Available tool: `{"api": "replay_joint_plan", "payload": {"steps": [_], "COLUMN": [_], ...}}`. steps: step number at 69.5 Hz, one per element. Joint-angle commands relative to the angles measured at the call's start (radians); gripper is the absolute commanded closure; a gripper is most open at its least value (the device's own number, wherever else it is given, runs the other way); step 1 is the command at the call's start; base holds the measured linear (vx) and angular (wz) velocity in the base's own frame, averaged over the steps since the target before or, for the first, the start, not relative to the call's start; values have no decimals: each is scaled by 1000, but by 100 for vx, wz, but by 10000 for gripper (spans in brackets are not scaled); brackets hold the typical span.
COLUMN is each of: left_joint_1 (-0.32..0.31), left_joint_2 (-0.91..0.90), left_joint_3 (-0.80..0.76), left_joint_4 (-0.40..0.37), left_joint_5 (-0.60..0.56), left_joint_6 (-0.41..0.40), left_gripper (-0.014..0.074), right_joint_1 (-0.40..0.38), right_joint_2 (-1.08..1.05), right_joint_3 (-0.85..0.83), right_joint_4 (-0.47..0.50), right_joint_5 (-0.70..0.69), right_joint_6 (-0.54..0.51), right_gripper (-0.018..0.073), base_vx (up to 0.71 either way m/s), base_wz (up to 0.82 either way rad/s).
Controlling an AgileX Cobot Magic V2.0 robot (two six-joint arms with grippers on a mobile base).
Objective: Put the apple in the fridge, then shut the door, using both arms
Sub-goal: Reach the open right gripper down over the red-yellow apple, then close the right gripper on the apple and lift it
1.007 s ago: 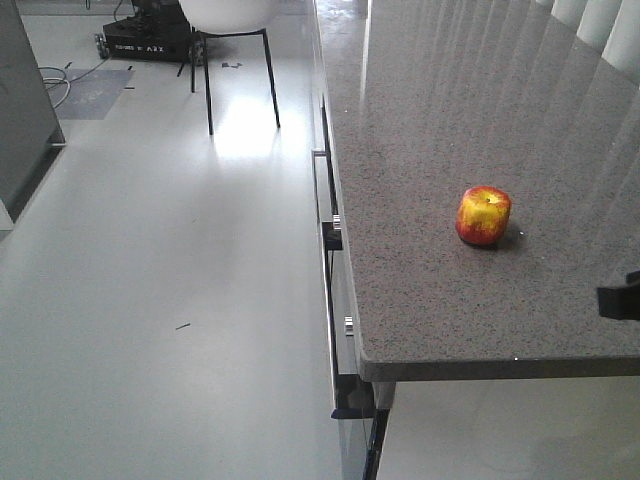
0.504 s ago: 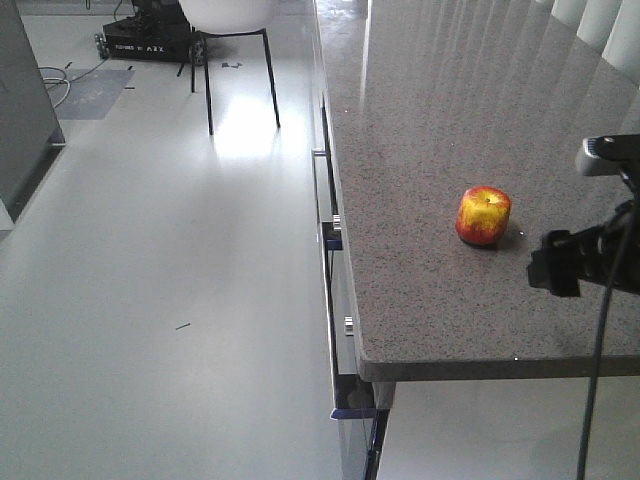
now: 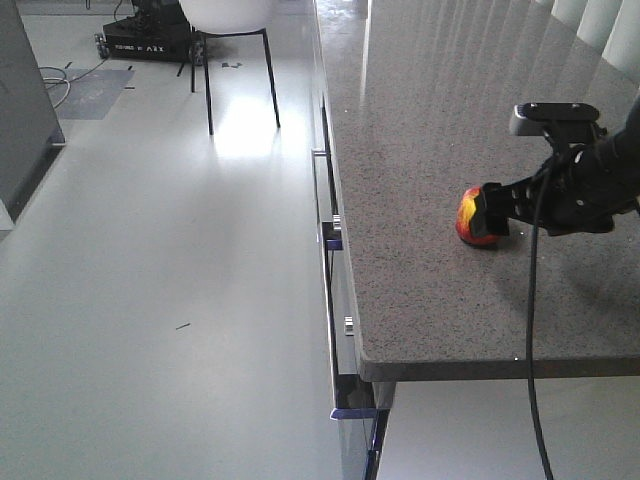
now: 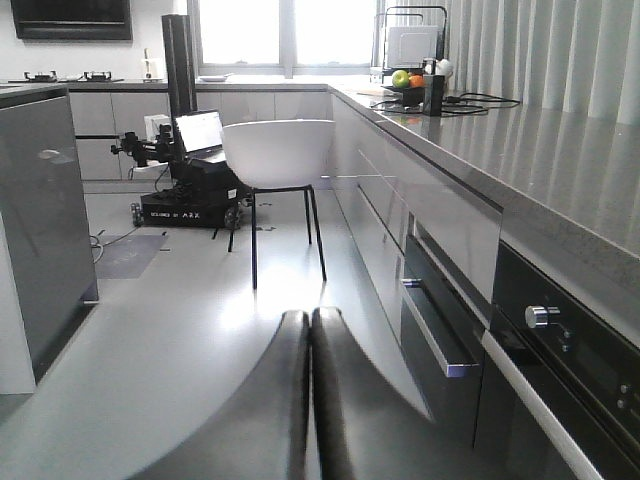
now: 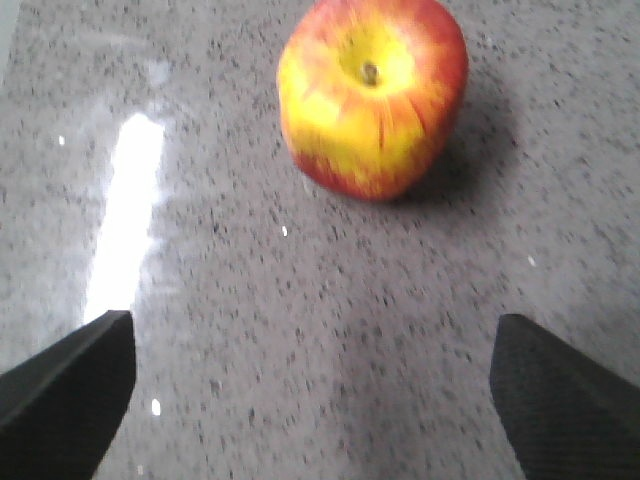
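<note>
The apple (image 3: 467, 220), red with yellow patches, sits on the grey speckled counter (image 3: 440, 120) near its front right. My right gripper (image 3: 492, 212) reaches in from the right at apple height and covers the apple's right side. In the right wrist view the apple (image 5: 375, 95) lies ahead of the open right gripper (image 5: 315, 400), beyond its fingertips (image 5: 70, 390), not between them. My left gripper (image 4: 308, 335) is shut and empty, a little above counter height, over the floor beside the counter's drawers. The fridge and its door are out of view.
A white chair (image 3: 225, 12) on black legs and a black wheeled robot base (image 3: 150, 40) stand at the far end of the floor. A grey-sided island (image 3: 20, 100) is at the left. Drawer handles (image 3: 333, 235) stick out from the counter front. A fruit bowl (image 4: 408, 80) sits far down the counter.
My right arm has come in from the right edge and moved left and down to the apple, which has stayed in place.
</note>
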Motion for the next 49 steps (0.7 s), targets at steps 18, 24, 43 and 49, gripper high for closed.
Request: {"api": "replay_joint_plan", "payload": {"steps": [18,24,43,49], "left_joint_1": [-6,-6,-6,-6], "left_joint_2": [-14,-14,-14,-14], "left_joint_3": [14,14,14,14], "left_joint_4": [-8,-8,-8,-8], "left_joint_5": [-74,-74,-74,-74], "left_joint_6": [-6,-6,-6,-6], "left_gripper": [603,603,603,603], "right_joint_1": [-4,-4,-4,-4], "right_joint_2": [154,199,323,353], "right_joint_3": [-236,-283,-415,-448], "right_joint_4": [21,-9,-39,-39], "right_joint_5": [2,6,28,51], "right_joint_6": [28,66,136,136], "right_gripper": [-136,-133,-120,-107], "base_vx": [0,0,0,0], "base_wz": [0,0,0,0]}}
